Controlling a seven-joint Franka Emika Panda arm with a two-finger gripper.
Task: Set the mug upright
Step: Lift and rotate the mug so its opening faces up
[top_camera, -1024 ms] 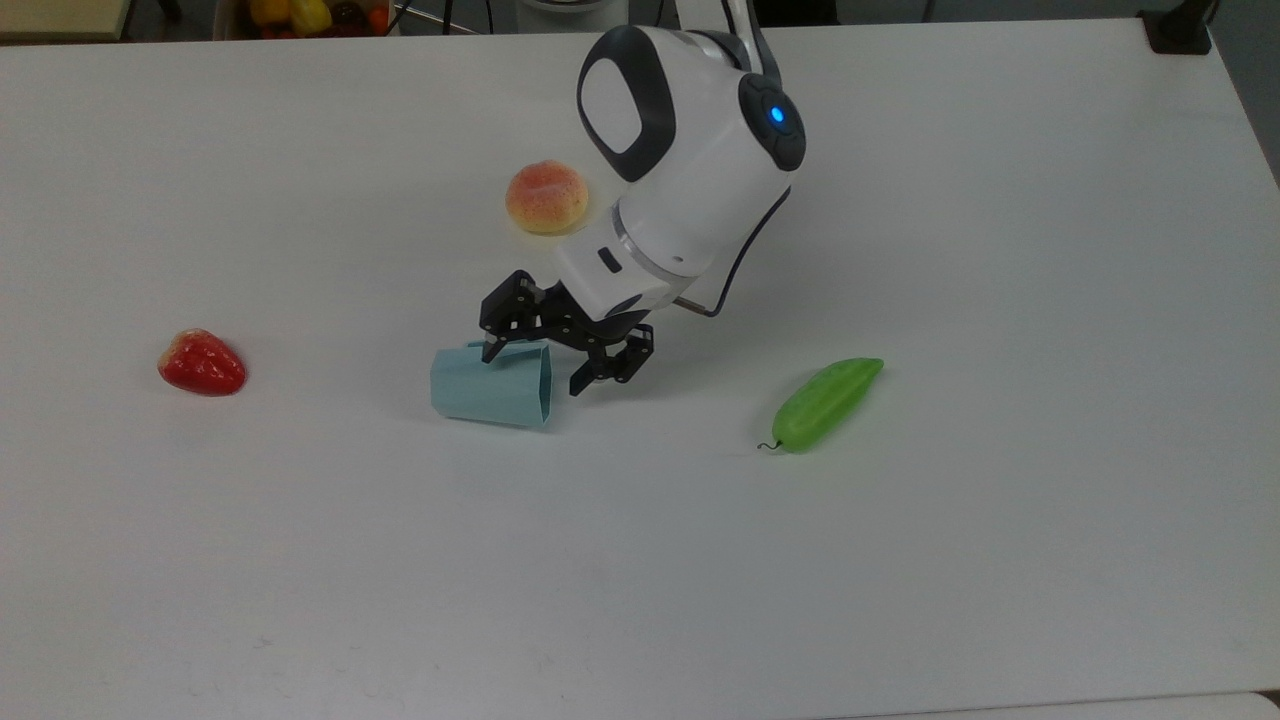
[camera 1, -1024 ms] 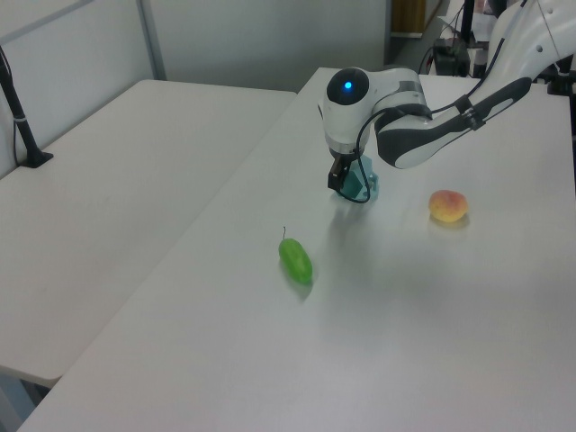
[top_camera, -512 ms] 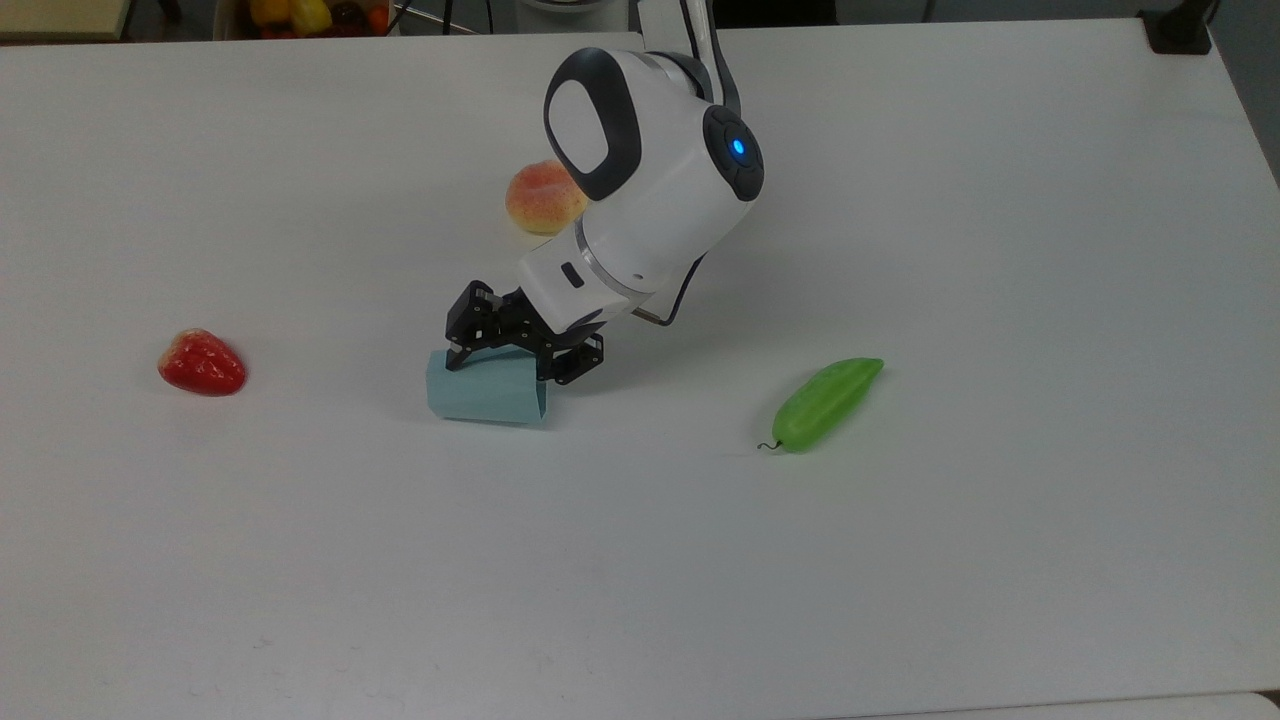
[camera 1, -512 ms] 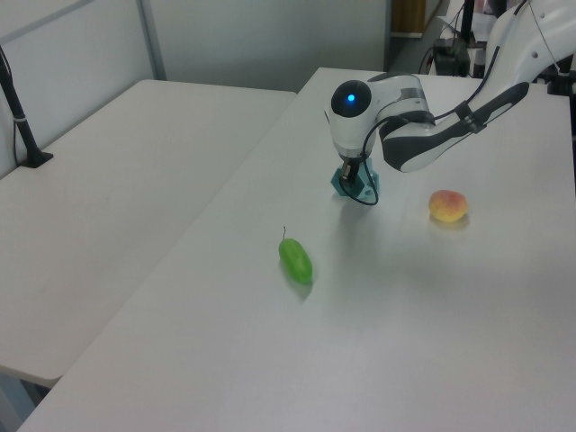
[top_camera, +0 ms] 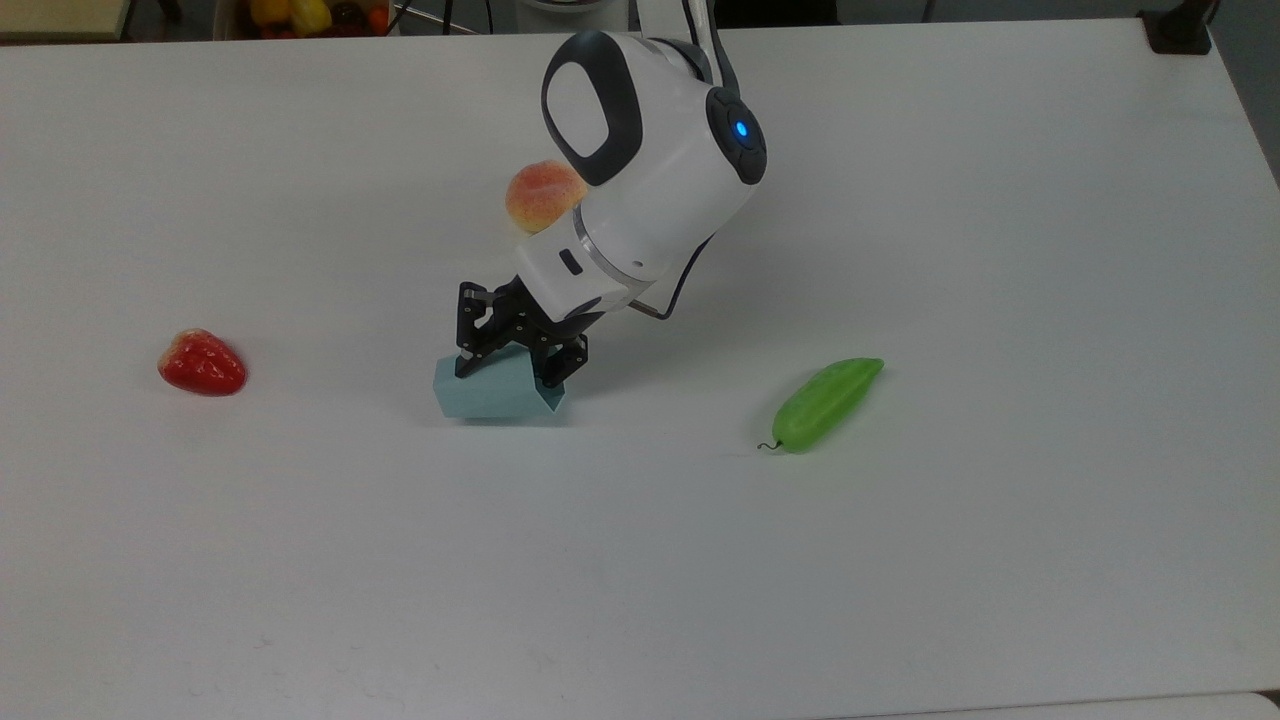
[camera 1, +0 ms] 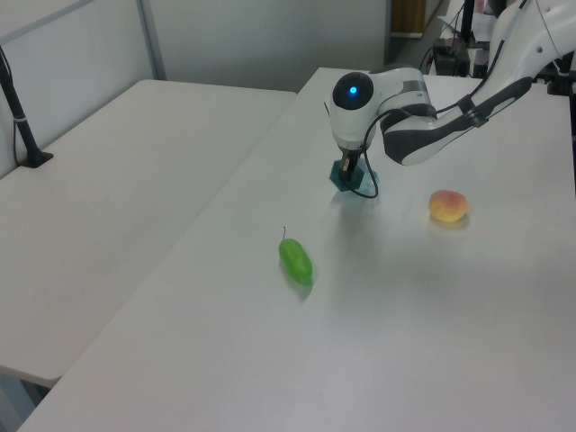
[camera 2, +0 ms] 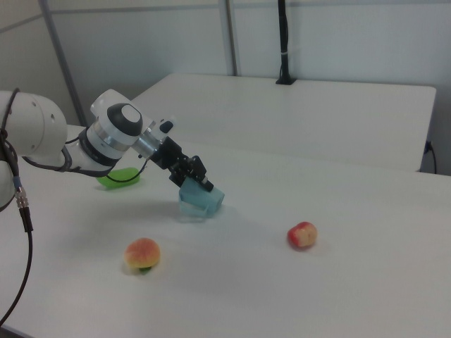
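Mug (top_camera: 490,392) is on the white table (top_camera: 1000,250), still not upright: it lies tilted on its side, and in the top view its wide hexagonal mouth faces the top view's right with that end cocked slightly up off the surface. Gripper (top_camera: 512,370) comes down on it at a slant from the arm above, black fingers (top_camera: 468,352) pinching the mug's upper side near the rim end; in the right view (camera 2: 201,184) they sit on the top edge of the mug (camera 2: 200,201). In the left view the mug (camera 1: 346,175) shows as a teal block directly under the wrist. Taking the mug as the reference: the peach (top_camera: 535,197) sits behind it, partly hidden by the arm, near but apart; the strawberry (top_camera: 201,363) is well off toward the top view's left; the green pepper (top_camera: 823,402) is well off toward the top view's right. Nothing else touches the mug.
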